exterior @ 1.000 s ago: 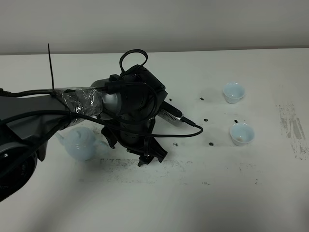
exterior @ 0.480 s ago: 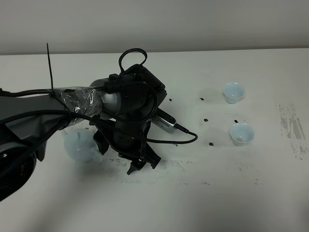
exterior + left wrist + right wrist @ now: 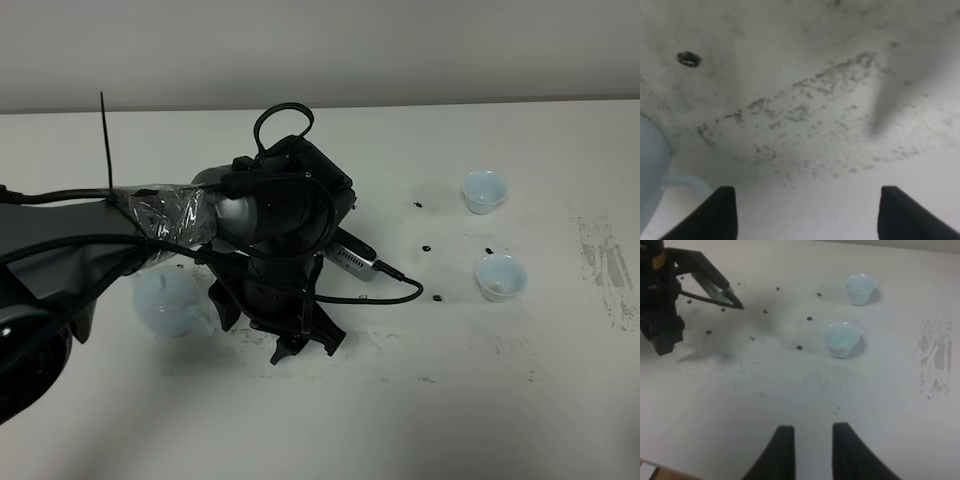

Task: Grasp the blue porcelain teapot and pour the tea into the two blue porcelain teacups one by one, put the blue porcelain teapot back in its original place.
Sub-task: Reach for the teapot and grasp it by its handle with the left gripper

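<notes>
On the white table [image 3: 470, 420], high view: the blue porcelain teapot [image 3: 170, 305] stands at the 9 o'clock side, upright, its upper part hidden behind the left arm [image 3: 150, 215]. At the pot's 3 o'clock, low over the tabletop and just beside it, is the left gripper [image 3: 268, 332].

Left wrist view: fingers of the left gripper [image 3: 807, 210] spread wide, only scuffed tabletop between them, nothing held. The teapot [image 3: 649, 170] lies outside one finger, and a thin curved part of it reaches toward that fingertip. Cannot tell if they touch.

Teacups are at the table's 3 o'clock side, well apart from the pot. The far teacup [image 3: 484, 190] is upright, and the near teacup [image 3: 500, 276] sits at its 6 o'clock, also upright, the two not touching. Dark specks [image 3: 427, 247] lie scattered between arm and cups. Grey scuff marks [image 3: 610, 270] run along the 3 o'clock edge, with more under the left gripper.

Right wrist view: the right gripper [image 3: 813, 440] has its fingers drawn close, a slim gap between them and nothing in it, above bare table. Ahead of it are the near teacup [image 3: 841, 339] and, beyond that, the far teacup [image 3: 860, 288]
</notes>
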`<control>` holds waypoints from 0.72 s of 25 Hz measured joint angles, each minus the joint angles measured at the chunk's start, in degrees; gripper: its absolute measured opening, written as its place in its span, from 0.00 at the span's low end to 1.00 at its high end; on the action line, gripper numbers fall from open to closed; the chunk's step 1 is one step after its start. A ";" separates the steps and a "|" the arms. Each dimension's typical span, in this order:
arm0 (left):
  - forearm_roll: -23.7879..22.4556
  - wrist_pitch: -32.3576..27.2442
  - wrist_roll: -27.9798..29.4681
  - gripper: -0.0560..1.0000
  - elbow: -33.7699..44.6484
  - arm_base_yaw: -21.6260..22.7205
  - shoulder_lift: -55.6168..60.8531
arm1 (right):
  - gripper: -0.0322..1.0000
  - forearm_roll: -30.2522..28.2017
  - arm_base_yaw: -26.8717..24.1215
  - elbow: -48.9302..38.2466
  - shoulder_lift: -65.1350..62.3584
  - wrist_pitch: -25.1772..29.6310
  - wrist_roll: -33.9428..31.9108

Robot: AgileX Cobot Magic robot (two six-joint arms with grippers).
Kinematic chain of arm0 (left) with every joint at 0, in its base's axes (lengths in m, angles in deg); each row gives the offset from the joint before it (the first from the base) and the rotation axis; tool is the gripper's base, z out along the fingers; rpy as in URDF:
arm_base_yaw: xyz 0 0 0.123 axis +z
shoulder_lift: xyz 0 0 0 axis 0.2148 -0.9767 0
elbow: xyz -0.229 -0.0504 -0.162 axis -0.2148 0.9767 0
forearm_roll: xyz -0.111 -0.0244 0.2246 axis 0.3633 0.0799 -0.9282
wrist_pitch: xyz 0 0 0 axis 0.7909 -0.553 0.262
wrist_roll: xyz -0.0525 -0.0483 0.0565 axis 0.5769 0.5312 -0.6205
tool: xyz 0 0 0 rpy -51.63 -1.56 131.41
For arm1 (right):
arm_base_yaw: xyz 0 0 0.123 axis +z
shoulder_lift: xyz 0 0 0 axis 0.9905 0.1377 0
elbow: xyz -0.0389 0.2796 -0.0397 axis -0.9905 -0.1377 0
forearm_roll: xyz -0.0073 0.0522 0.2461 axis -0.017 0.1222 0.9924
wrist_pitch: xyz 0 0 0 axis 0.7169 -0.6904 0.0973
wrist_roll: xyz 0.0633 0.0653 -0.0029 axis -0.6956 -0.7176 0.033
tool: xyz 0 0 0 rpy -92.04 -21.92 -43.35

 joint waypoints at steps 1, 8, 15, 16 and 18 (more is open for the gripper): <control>0.06 0.00 0.00 0.62 0.40 -0.07 0.82 | 0.24 0.00 0.00 0.00 0.00 0.00 0.00; 0.17 11.84 -0.33 0.62 14.65 -0.21 14.19 | 0.24 0.00 0.00 0.00 0.00 0.00 0.00; -3.50 35.05 -1.53 0.62 27.71 -0.16 19.38 | 0.24 0.00 0.00 0.00 0.00 0.00 0.00; -4.68 37.15 -1.53 0.62 28.94 -0.16 19.38 | 0.24 0.00 0.00 0.00 0.00 0.00 0.00; -6.93 39.56 -1.46 0.62 30.50 -0.10 19.38 | 0.24 0.00 0.00 0.00 0.00 0.00 0.00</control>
